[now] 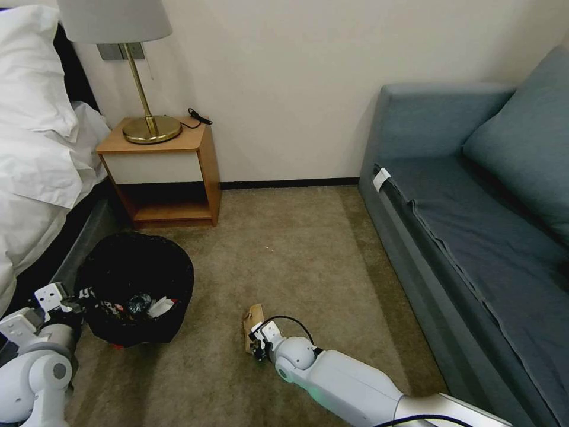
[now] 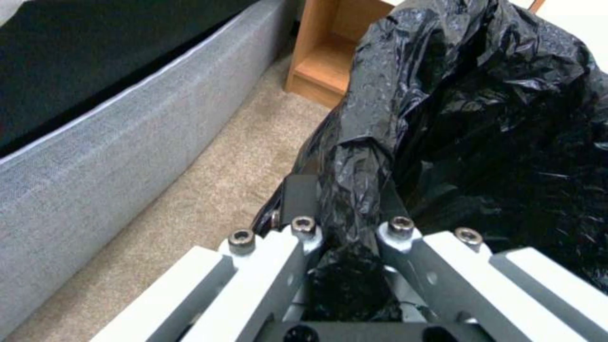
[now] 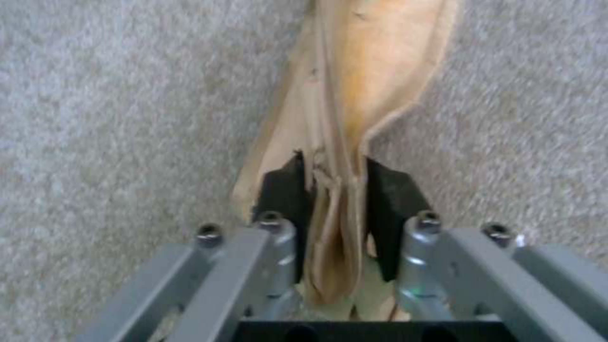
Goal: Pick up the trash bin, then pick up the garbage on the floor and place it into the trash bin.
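The left tool (image 2: 345, 223) is pinching the bag-lined rim of the trash bin (image 1: 135, 287), its two pads pressed together on a fold of crinkly black plastic at the bin's left side. The bin is sitting low at the near left of the carpet (image 1: 296, 249), just in front of the wooden nightstand (image 1: 169, 172) and beside the bed (image 1: 35, 154); whether it is lifted off the floor or resting on it cannot be told. Inside the bin, a few pieces of litter (image 1: 145, 305) are already lying at the bottom, among them something white and something dark and shiny, so part of the collecting appears done.

The right tool (image 3: 336, 190) is reaching down to the carpet at the near centre, well to the right of the bin, and is closing on the crumpled tan paper (image 3: 355, 95). In the right wrist view its black pads are squeezing a folded ridge of the paper between them, with the rest of the sheet lying on the carpet beyond the tool.

No other litter is showing on the visible carpet between the nightstand and the blue sofa (image 1: 474, 196). By this reading, the bin is secured, most pieces are in, and the tan paper remains to be lifted and carried left over the bin's open mouth.
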### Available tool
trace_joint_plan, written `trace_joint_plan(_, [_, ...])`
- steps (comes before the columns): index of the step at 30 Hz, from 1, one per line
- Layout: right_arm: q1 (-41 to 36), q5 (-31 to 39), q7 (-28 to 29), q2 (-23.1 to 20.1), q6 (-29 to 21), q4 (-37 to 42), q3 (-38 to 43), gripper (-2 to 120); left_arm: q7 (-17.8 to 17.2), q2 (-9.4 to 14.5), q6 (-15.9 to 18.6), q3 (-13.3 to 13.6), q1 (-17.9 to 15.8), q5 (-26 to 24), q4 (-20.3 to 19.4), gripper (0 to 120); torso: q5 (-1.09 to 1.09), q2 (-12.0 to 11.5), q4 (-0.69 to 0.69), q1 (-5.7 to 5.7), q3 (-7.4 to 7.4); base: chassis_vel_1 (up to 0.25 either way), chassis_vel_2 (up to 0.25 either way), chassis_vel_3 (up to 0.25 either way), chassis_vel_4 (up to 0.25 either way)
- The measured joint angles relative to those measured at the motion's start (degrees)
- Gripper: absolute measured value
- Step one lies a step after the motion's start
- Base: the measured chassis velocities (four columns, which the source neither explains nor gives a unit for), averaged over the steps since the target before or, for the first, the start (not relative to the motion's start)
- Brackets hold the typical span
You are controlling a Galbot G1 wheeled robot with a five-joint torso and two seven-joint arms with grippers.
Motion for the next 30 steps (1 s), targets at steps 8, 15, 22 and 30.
trace_joint_plan(8, [1.40,-0.43,0.11,-0.47,0.29,1.36,1.25,0,0.11,0.71,-0.16,-0.34,0.73,-0.17,-0.09,4,0.00,0.00,0.01,0.00,0.00,0.000,0.000,0.000,0.000])
trace_joint_plan(15, [3.12,-0.73,-0.05,-1.42,0.50,2.32,3.52,0,0.14,1.23,-0.20,-0.51,0.93,-0.58,-0.16,4,0.00,0.00,0.00,0.00,0.00,0.000,0.000,0.000,0.000])
trace_joint_plan(22, [7.05,0.24,-0.15,-1.71,0.50,3.03,8.08,0,0.06,1.53,-0.17,-0.46,0.88,-0.87,-0.30,4,0.00,0.00,0.00,0.00,0.00,0.000,0.000,0.000,0.000])
trace_joint_plan(30, [11.90,1.08,-0.16,-2.61,0.50,7.27,9.96,0,0.02,1.53,-0.02,0.10,0.79,-1.05,-0.34,4,0.00,0.00,0.00,0.00,0.00,0.000,0.000,0.000,0.000])
